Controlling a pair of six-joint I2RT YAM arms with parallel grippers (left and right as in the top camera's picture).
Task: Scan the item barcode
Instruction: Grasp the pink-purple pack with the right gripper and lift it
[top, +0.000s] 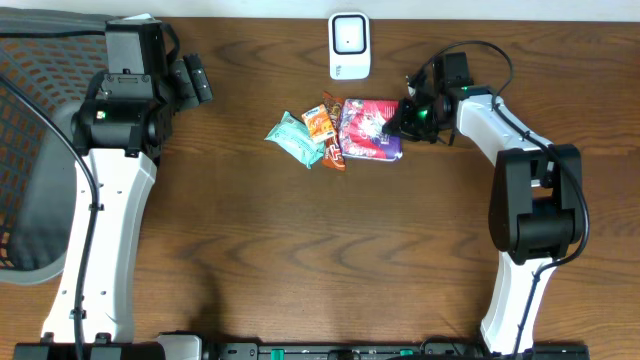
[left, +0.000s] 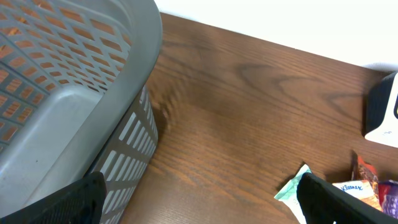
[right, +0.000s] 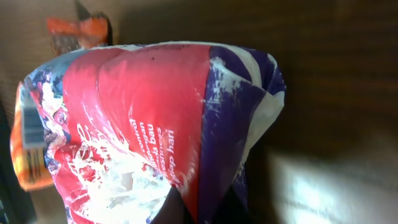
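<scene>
The item, a red and purple packet of pantyliners, lies on the wooden table below the white scanner (top: 349, 45). My right gripper (top: 400, 118) is at the packet's right edge. In the right wrist view the packet (right: 155, 124) fills the frame, and the right gripper (right: 202, 205) is shut on its purple edge, the foil pinched between the dark fingers (right: 171, 211). No barcode shows in any view. My left gripper (top: 190, 80) hovers at the far left beside the basket. It stands open (left: 202, 199) with nothing between its fingers.
A grey mesh basket (top: 30, 150) sits at the table's left edge, close to the left gripper (left: 62, 93). Left of the packet lie a green tissue pack (top: 293, 138), an orange packet (top: 319, 122) and a brown bar (top: 333, 150).
</scene>
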